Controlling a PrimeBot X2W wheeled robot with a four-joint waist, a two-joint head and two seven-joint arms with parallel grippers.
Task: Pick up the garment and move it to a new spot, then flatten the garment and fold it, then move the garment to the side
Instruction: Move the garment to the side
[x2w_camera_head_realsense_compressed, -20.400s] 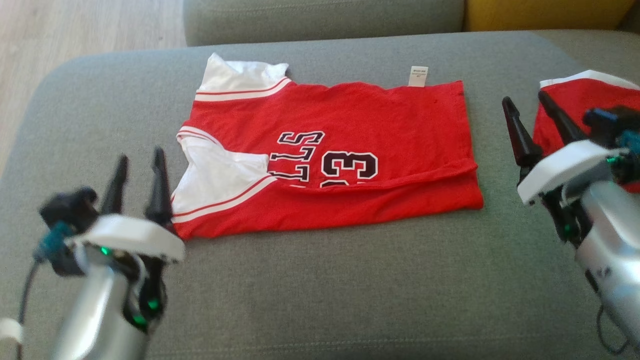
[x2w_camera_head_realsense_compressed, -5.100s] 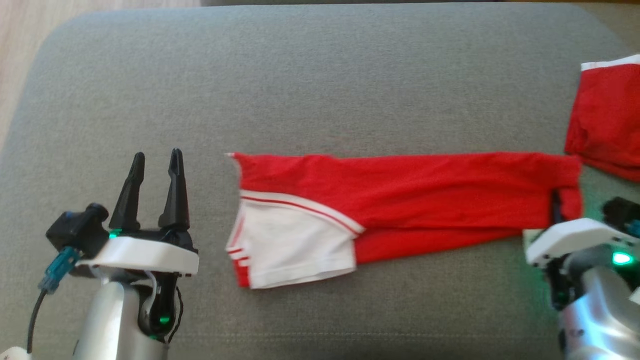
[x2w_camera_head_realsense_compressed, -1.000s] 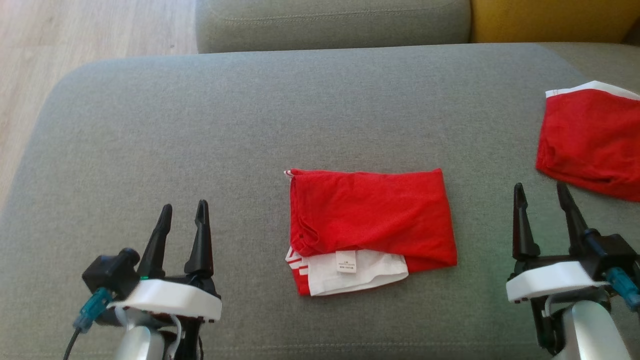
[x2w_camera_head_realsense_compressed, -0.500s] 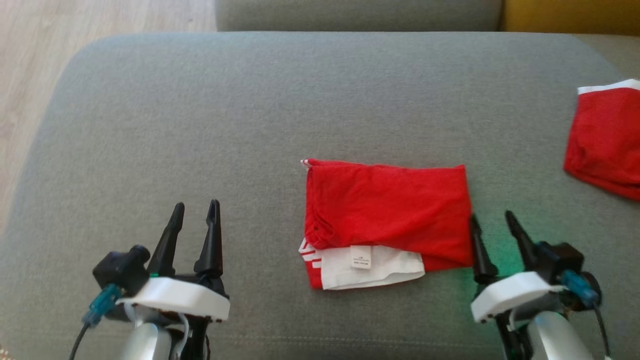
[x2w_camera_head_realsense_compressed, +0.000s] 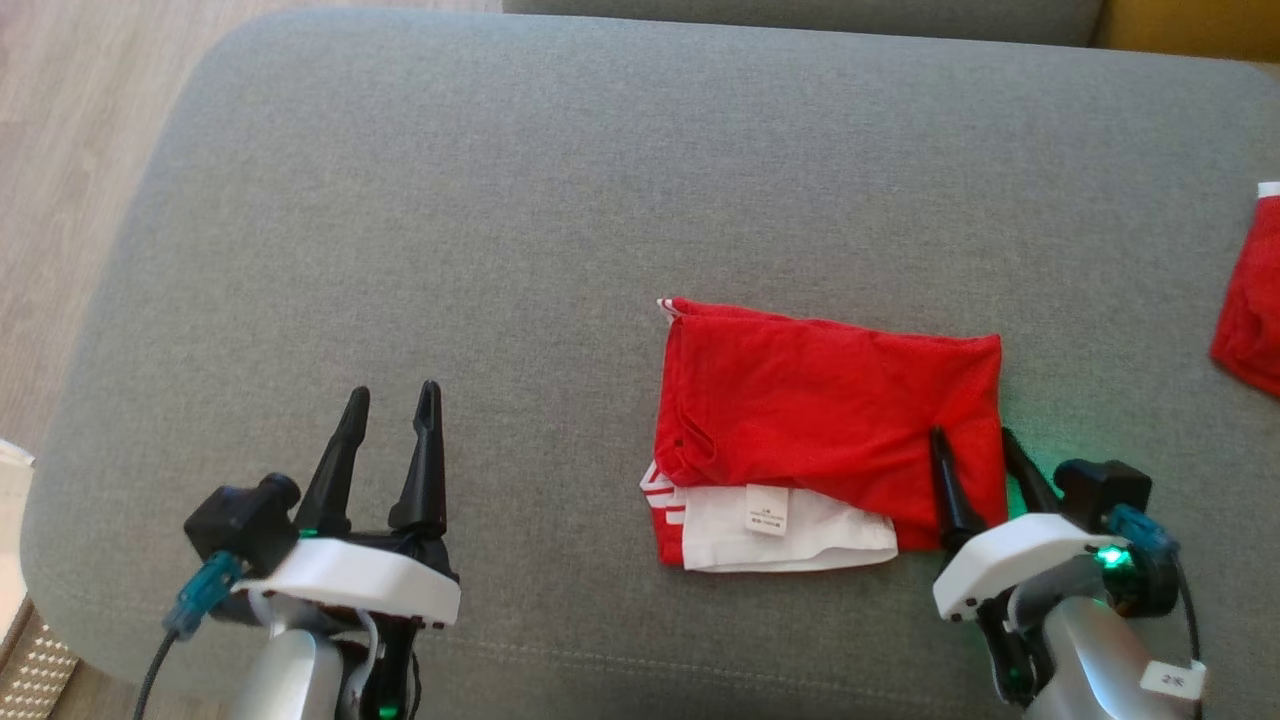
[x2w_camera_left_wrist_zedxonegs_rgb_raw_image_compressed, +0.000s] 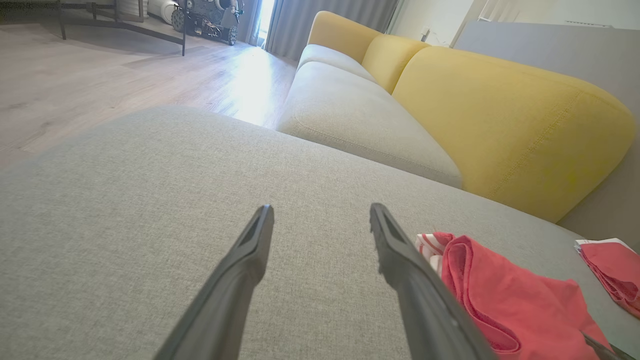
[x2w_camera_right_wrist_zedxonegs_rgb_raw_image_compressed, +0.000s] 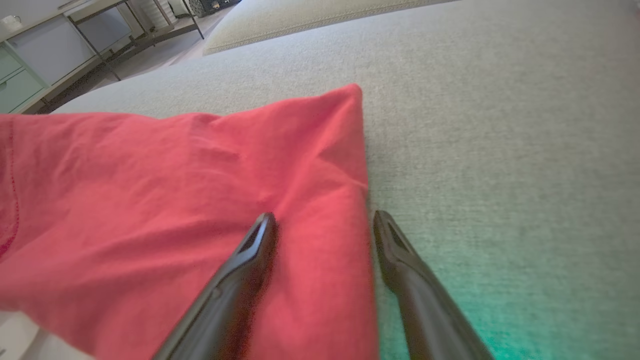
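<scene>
Red garment (x2w_camera_head_realsense_compressed: 830, 400) lies folded on grey cushion (x2w_camera_head_realsense_compressed: 500, 200), white layer and label showing at near edge. Right claw (x2w_camera_head_realsense_compressed: 971, 432) wide, empty, straddles garment's right edge: one finger over fabric, other over bare cushion, likely placed to pinch fold for move aside. Left claw (x2w_camera_head_realsense_compressed: 394, 390) wide, empty, well apart over bare cushion. Second red garment (x2w_camera_head_realsense_compressed: 1250, 300) occupies far right; yellow backrest (x2w_camera_left_wrist_zedxonegs_rgb_raw_image_compressed: 500, 110) beyond.

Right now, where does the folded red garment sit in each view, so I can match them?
Head view: folded garment right of centre, right gripper at its right edge.
Left wrist view: garment lower right, to the right of the left gripper.
Right wrist view: garment left and centre; one of the fingers over it, the other over bare cushion.
Shared landmark: the grey cushion beneath it.
</scene>
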